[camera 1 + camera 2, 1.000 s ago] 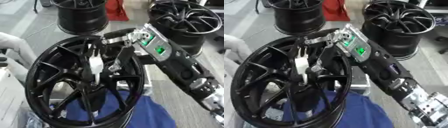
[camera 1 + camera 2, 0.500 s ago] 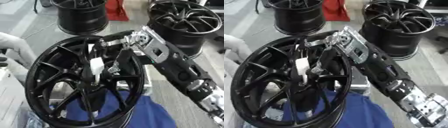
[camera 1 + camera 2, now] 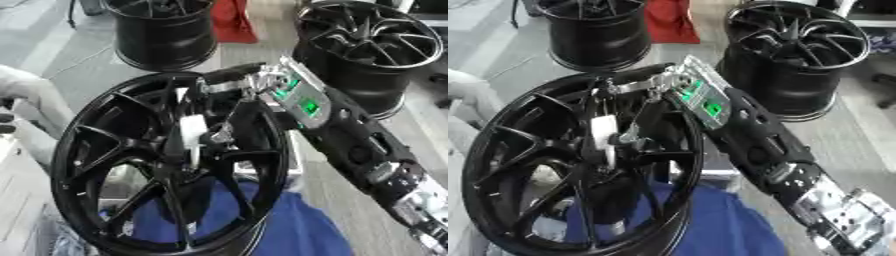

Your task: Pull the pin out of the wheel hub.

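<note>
Right hand (image 3: 229,82) reaches over the wheel's (image 3: 96,150) rim, fingers curled near the hub; whether they clamp anything, I cannot tell. White pin (image 3: 192,131) stands at the hub: looks light, stiff, smooth, so pinch its upper end.

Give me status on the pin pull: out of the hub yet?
Not yet, by the look of it. Done: the right hand has reached the upper rim of the big black wheel. In hand: its fingers hang over the spokes beside the white pin, whether touching it I cannot tell. Left: gripping the pin and drawing it out of the hub.
</note>
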`<state>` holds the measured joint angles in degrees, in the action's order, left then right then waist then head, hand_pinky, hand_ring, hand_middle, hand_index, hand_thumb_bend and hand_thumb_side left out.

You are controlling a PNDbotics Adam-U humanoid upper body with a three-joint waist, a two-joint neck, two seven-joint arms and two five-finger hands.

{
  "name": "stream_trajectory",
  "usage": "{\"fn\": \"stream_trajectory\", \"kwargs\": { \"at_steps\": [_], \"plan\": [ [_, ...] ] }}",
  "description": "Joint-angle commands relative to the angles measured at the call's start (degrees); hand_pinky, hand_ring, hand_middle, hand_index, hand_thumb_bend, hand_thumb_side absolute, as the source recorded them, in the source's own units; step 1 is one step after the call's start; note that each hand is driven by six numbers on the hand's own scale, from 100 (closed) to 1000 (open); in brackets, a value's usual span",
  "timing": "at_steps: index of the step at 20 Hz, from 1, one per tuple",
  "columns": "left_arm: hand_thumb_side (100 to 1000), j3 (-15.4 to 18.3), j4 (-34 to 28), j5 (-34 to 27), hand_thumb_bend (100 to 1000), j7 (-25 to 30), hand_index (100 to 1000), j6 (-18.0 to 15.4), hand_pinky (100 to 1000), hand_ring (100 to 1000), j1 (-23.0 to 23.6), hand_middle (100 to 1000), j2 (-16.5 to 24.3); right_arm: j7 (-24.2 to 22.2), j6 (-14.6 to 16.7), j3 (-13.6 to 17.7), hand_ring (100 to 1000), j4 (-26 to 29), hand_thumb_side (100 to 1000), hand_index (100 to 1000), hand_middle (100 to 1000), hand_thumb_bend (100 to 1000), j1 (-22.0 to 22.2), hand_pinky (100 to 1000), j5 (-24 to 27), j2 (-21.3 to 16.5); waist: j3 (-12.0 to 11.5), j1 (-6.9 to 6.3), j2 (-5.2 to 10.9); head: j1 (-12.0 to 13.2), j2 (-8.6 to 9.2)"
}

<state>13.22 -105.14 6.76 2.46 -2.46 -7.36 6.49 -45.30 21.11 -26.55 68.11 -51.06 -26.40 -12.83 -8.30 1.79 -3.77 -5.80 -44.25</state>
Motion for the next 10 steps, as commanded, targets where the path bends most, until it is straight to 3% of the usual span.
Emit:
{"fn": "stream_trajectory", "kwargs": {
  "at_steps": [1,5,10],
  "plan": [
    [623,-0.27,-0.80,-0.15,122,0.19,855,-0.07,610,624,-0.71,656,0.67,1.36,0.75,0.44,631,-1.14,269,728,619,201,-0.68,653,-2.20,-0.19,-0.08,-0.30,0.54,-0.22,0.13],
    [623,-0.32,-0.76,-0.16,121,0.23,855,-0.07,610,624,-0.74,655,0.62,4.06,1.15,0.62,553,-1.77,246,652,530,122,-0.63,589,-3.24,0.26,-0.17,-0.25,0.57,-0.29,0.13],
    [623,-0.28,-0.71,-0.17,122,0.19,855,-0.05,610,623,-0.72,654,0.64,8.29,1.08,0.55,522,0.25,230,615,501,106,-1.28,554,-2.41,-0.23,-0.15,-0.17,0.67,-0.35,0.13]
  ]
}}
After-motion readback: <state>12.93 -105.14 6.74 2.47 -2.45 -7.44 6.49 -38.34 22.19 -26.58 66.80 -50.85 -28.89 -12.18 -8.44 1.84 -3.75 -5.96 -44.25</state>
